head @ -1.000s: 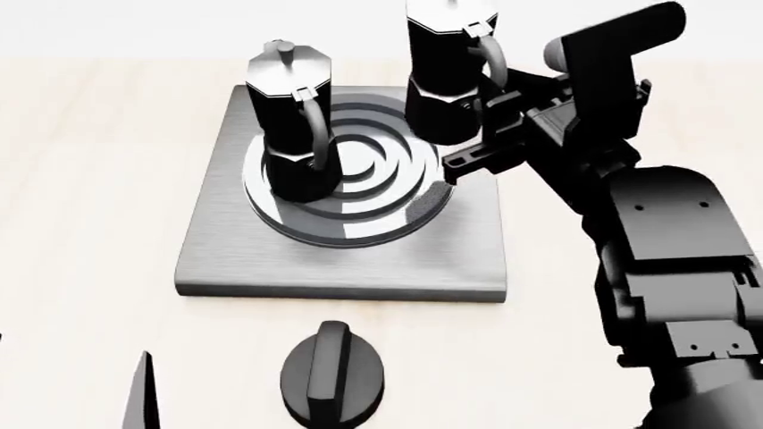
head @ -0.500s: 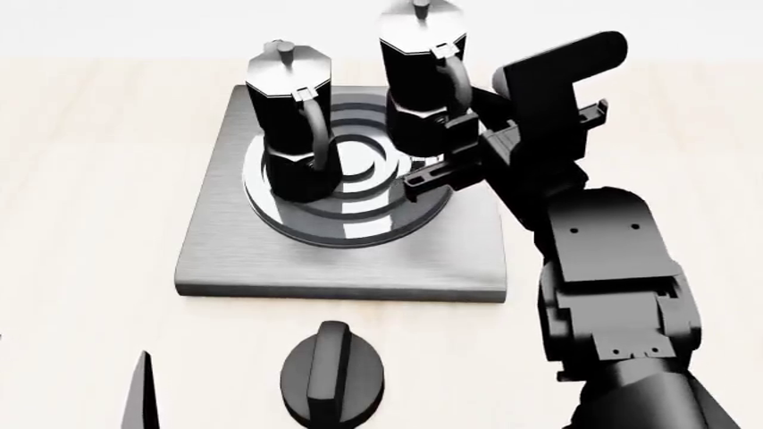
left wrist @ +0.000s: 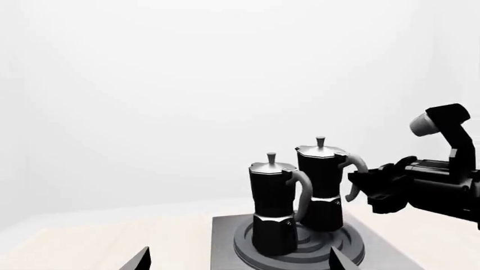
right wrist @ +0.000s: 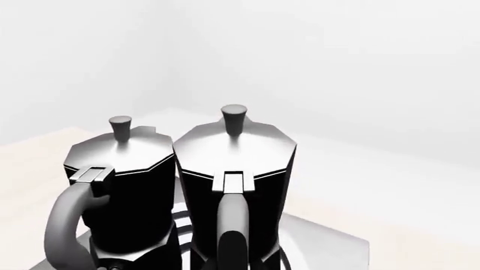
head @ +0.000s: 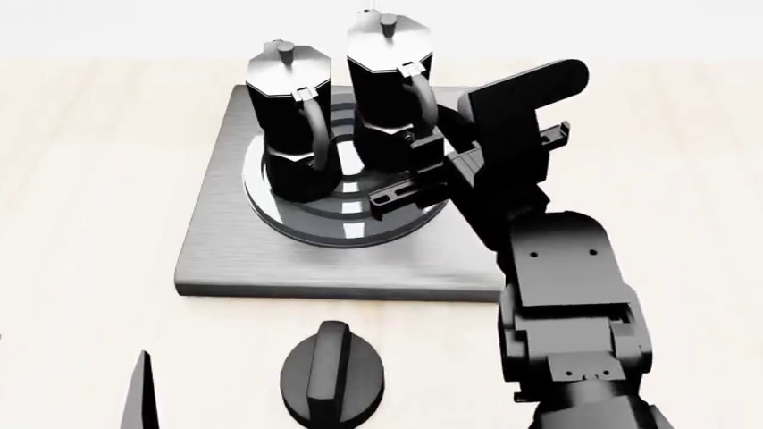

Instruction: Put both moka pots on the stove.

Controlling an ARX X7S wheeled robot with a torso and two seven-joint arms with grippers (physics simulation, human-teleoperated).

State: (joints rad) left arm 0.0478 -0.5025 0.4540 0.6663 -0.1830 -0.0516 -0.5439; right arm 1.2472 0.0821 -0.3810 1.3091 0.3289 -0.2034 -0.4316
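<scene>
One moka pot point(head: 289, 116) stands upright on the left part of the stove's point(head: 227, 259) ring burner. The other moka pot point(head: 388, 85) is just to its right over the burner, upright. My right gripper point(head: 414, 170) is shut on its curved handle point(right wrist: 232, 225). Whether its base rests on the burner I cannot tell. The left wrist view shows both pots side by side point(left wrist: 274, 208) point(left wrist: 322, 180) and the right gripper point(left wrist: 367, 188) at the handle. My left gripper point(left wrist: 238, 260) is open and empty, low in front of the stove; one finger point(head: 141, 398) shows in the head view.
A squat round black knob point(head: 334, 374) sits on the light wooden table point(head: 84, 179) in front of the stove. My right arm point(head: 560, 295) reaches over the stove's right front corner. Bare tabletop lies left and right of the stove.
My right arm has carried its moka pot leftward from the stove's back right corner to over the burner, close beside the standing pot. The left gripper and the knob have not moved.
</scene>
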